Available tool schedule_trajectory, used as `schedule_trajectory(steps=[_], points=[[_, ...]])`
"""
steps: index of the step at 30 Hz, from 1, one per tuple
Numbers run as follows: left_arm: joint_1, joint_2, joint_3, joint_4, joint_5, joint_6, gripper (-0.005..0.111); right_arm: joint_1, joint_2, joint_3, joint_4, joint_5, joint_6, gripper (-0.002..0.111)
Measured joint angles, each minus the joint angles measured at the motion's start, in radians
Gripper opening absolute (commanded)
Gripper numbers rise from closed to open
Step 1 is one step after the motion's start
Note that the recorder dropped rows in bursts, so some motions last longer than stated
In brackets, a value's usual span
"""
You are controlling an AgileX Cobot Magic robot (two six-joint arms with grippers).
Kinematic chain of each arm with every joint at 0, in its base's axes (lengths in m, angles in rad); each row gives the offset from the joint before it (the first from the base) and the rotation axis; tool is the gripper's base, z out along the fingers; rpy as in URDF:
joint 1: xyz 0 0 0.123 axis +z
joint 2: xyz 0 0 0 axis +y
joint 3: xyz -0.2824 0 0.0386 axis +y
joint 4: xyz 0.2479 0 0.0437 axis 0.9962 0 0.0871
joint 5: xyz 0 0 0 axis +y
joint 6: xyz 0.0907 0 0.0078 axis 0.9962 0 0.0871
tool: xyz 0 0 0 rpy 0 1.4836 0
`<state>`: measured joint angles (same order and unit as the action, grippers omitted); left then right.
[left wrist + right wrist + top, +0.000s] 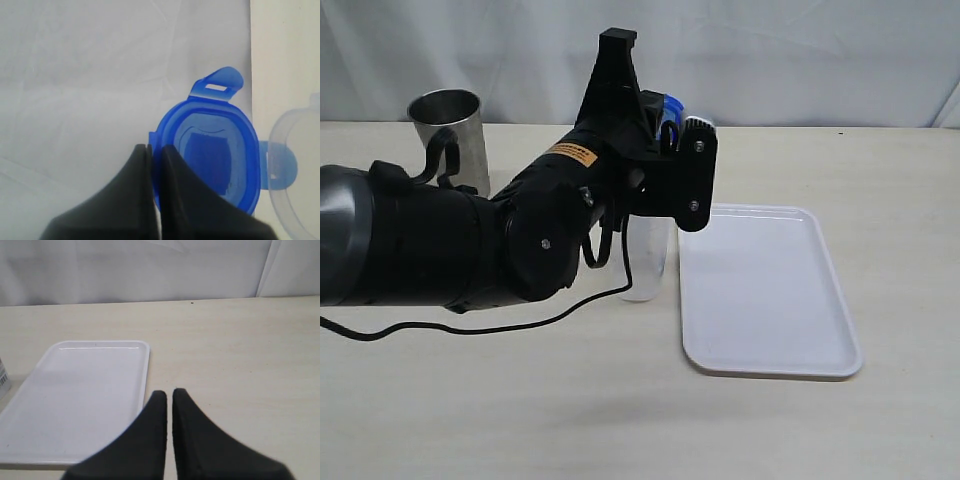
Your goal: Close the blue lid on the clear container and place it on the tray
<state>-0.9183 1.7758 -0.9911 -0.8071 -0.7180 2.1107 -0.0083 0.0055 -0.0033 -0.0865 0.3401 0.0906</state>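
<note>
My left gripper (672, 128) is raised above the table and shut on the edge of the blue lid (671, 104). The left wrist view shows the lid (210, 150) face-on with its flaps spread, its rim pinched between my fingertips (155, 148). The clear container (646, 260) stands upright on the table just below the gripper, beside the tray's left edge; its open rim (296, 170) shows pale next to the lid. The white tray (765, 290) lies flat to the right. My right gripper (169, 392) is shut on nothing, raised above the table by the tray (75, 400).
A shiny steel cup (450, 135) stands at the back left, behind my left arm. A black cable (470, 328) trails from the arm across the table. A white curtain hangs behind the table.
</note>
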Motion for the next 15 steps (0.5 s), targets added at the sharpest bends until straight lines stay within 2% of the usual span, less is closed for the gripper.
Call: schedule_trajectory(steps=[15], points=[[0.000,0.000,0.000,-0.018,-0.002,0.000,0.000,0.000,0.000,0.000,0.000,0.000,0.000,0.005]])
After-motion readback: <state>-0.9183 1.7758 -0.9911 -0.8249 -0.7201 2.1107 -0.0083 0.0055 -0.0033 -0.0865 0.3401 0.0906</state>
